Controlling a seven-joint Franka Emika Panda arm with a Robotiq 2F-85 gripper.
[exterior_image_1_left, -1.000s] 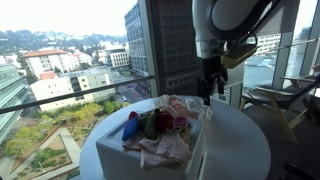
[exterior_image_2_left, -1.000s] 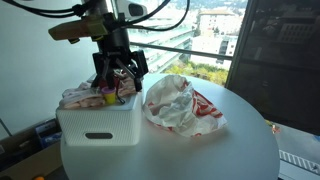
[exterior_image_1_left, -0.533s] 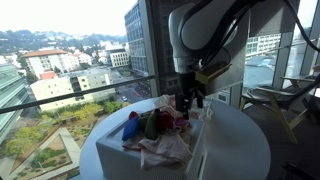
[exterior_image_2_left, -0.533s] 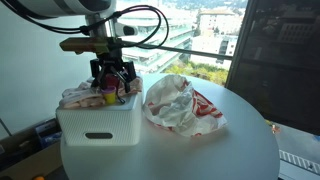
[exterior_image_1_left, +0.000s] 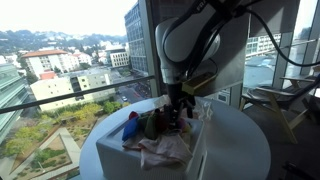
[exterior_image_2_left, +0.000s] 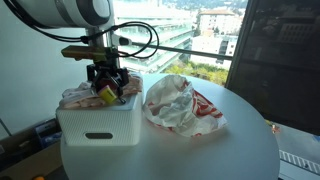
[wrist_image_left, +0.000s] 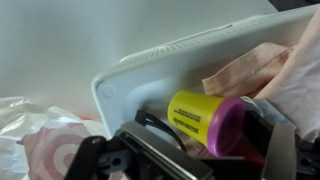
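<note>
My gripper (exterior_image_2_left: 108, 88) is lowered into a white basket (exterior_image_2_left: 97, 125) on a round white table (exterior_image_2_left: 200, 150). In the wrist view a yellow bottle with a pink cap (wrist_image_left: 195, 118) lies between the two dark fingers (wrist_image_left: 205, 140), inside the basket's rim (wrist_image_left: 150, 70). The fingers look spread around the bottle and not closed on it. A pink cloth (wrist_image_left: 255, 70) lies next to the bottle in the basket. In an exterior view the gripper (exterior_image_1_left: 175, 115) is down among the basket's contents.
A crumpled white plastic bag with a red logo (exterior_image_2_left: 180, 105) lies on the table beside the basket, and it shows in the wrist view (wrist_image_left: 40, 140). Large windows stand close behind the table. A chair (exterior_image_1_left: 280, 100) stands past the table.
The arm has moved across to the basket and come down, so the gripper now sits lower inside it, around the yellow bottle.
</note>
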